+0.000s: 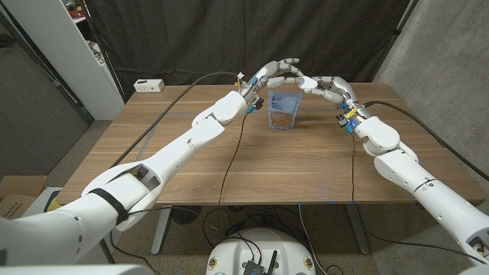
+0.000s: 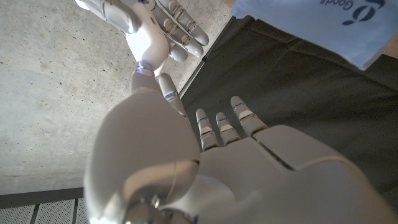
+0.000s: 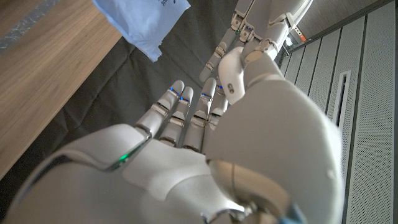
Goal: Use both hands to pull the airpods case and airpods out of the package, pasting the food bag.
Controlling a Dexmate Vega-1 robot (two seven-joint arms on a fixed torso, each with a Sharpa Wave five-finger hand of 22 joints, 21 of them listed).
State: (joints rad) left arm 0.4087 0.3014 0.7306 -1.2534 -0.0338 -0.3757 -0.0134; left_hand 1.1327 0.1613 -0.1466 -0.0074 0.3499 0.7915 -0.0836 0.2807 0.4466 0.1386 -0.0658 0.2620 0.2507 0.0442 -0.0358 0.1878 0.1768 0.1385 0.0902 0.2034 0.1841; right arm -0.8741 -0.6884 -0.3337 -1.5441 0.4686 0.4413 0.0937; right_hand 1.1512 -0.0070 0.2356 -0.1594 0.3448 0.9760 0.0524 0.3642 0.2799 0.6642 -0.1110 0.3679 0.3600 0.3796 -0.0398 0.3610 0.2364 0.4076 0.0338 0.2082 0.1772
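A blue food bag with a clear window showing brown contents stands upright on the wooden table, far middle. My left hand hovers just above its top, fingers stretched toward my right hand, which reaches in from the other side. Their fingertips nearly meet over the bag, and they hold a small white object between them. In the left wrist view my left hand has straight fingers, with the bag's corner and the right hand beyond. The right wrist view shows my right hand, the bag and the left hand.
A white power strip lies at the table's far left corner. Black cables trail across the tabletop from both wrists. A white shelf unit stands left of the table, with a dark curtain behind it.
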